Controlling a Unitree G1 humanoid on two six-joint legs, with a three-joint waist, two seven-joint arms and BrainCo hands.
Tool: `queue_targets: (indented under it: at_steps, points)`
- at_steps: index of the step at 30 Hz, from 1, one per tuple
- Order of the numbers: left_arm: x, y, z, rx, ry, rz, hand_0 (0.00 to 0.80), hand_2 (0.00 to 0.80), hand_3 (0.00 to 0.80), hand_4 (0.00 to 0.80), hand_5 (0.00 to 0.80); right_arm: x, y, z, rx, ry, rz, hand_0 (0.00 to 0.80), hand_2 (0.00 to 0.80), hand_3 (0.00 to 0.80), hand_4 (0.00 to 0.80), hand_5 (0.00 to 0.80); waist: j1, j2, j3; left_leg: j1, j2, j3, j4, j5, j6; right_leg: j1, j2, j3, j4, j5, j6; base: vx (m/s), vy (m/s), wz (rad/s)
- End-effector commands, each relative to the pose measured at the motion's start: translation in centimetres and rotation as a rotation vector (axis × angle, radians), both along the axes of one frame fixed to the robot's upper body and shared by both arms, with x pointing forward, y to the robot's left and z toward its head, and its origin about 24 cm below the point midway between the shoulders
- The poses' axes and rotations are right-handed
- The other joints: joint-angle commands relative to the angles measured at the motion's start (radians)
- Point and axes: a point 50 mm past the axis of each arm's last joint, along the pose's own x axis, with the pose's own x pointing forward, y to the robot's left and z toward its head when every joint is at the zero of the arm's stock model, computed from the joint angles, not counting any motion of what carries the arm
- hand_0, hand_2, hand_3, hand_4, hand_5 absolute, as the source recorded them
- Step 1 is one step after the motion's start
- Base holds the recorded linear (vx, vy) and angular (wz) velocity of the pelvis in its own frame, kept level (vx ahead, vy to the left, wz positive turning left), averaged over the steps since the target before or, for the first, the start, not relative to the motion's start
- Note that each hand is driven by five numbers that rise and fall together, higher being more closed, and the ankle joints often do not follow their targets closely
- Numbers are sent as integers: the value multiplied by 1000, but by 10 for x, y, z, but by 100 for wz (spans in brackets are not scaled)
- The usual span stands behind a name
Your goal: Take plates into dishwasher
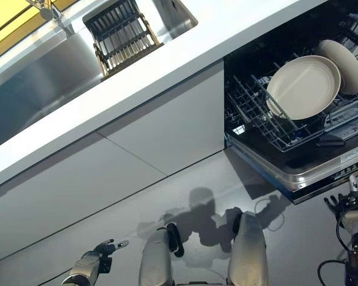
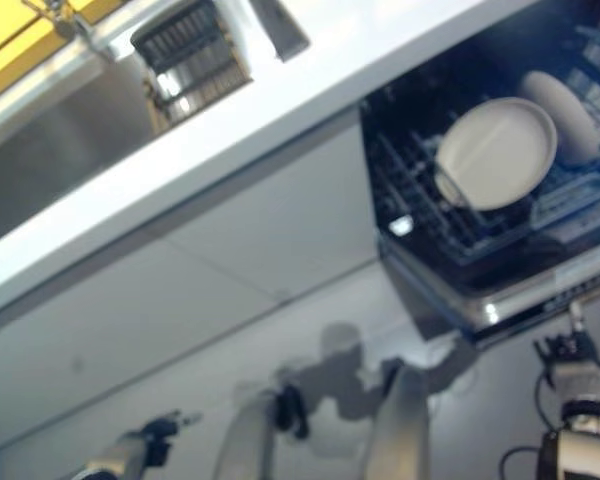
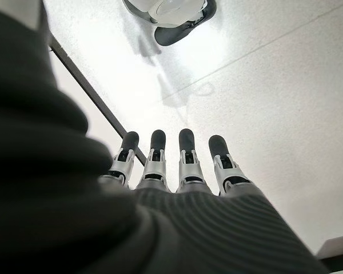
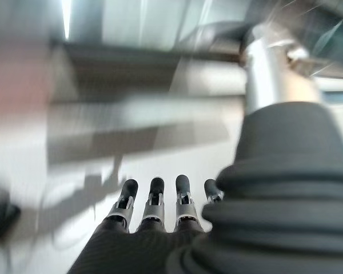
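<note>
Two cream plates stand on edge in the lower rack (image 1: 250,107) of the open dishwasher at the right: a large one (image 1: 304,86) in front and a second one (image 1: 345,64) behind it. My left hand (image 1: 95,255) hangs low at the lower left, fingers (image 3: 158,154) straight, holding nothing. My right hand (image 1: 349,210) hangs low at the lower right, just below the open dishwasher door (image 1: 322,173), fingers (image 4: 154,197) straight and empty.
A white countertop (image 1: 185,53) runs above white cabinet fronts (image 1: 167,131). A steel sink (image 1: 42,77) holds a dark dish rack (image 1: 122,33). A grey floor lies below.
</note>
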Motion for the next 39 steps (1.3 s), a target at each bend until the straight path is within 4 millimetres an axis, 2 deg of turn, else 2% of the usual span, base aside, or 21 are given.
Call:
queue_targets:
  at_steps: [1, 2, 6, 11, 17, 21, 22, 29, 35, 39]
  points:
    - [-25, 0, -8, 20, 46, 28, 0, 0, 0, 0, 0, 76, 29, 98, -122, -405, 214, 0, 0, 0, 0, 0, 36, -10, -28, -26, -43, -8, 159, -37, 90, 83, 8, 17, -1, -17, -48, -10, 69, -10]
    - [-25, 0, -8, 20, 46, 28, 0, 0, 0, 0, 0, 76, 29, 98, -122, -405, 214, 0, 0, 0, 0, 0, 36, -10, -28, -26, -43, -8, 159, -37, 90, 83, 8, 17, -1, -17, -48, 1, 71, -6]
    - [-28, -4, -10, 12, 65, 24, 0, 0, 0, 0, 0, 106, 52, 150, -315, -420, 388, 0, 0, 0, 0, 0, 61, -9, -47, 3, -42, -9, 153, -14, 81, 109, -1, 10, 3, -24, -50, 29, 63, -6]
    - [-35, -4, -12, 11, 93, 10, 0, 0, 0, 0, 0, 118, 63, 193, -414, -479, 492, 0, 0, 0, 0, 0, 92, -22, -68, 44, -38, -28, 142, 13, 70, 168, -4, -13, -12, -24, -53, 101, 4, -3]
    - [-47, 5, -12, 41, 131, -15, 0, 0, 0, 0, 0, 123, 70, 218, -466, -513, 518, 0, 0, 0, 0, 0, 122, -50, -90, 74, -33, -45, 140, 12, 69, 227, -1, -37, -28, -22, -51, 90, -39, 4]
    - [-53, 9, -13, 62, 144, -28, 0, 0, 0, 0, 0, 121, 67, 216, -470, -511, 517, 0, 0, 0, 0, 0, 132, -69, -99, 84, -28, -55, 152, -4, 72, 252, 3, -47, -34, -17, -48, 73, -38, 5]
    - [-54, 10, -13, 69, 147, -29, 0, 0, 0, 0, 0, 121, 66, 214, -469, -505, 521, 0, 0, 0, 0, 0, 134, -76, -101, 81, -23, -44, 143, 17, 83, 256, 3, -62, -53, 10, -57, 9, -41, 2]
    - [-59, 17, -12, 98, 160, -42, 0, 0, 0, 0, 0, 114, 55, 186, -448, -409, 497, 0, 0, 0, 0, 0, 138, -112, -110, 101, -6, -41, 135, 8, 81, 305, 22, -71, -96, 31, -45, 36, -40, 10]
    - [-67, 20, -13, 116, 181, -32, 0, 0, 0, 0, 0, 102, 46, 141, -392, -281, 517, 0, 0, 0, 0, 0, 136, -143, -145, 164, 5, -21, 54, 28, 70, 387, 46, -76, -204, 72, -20, 91, 16, 9]
    - [-73, 24, -13, 126, 195, -15, 0, 0, 0, 0, 0, 91, 41, 111, -353, -216, 518, 0, 0, 0, 0, 0, 138, -163, -170, 219, 0, -6, -32, 40, 62, 450, 61, -82, -304, 106, 4, 92, 43, 3]
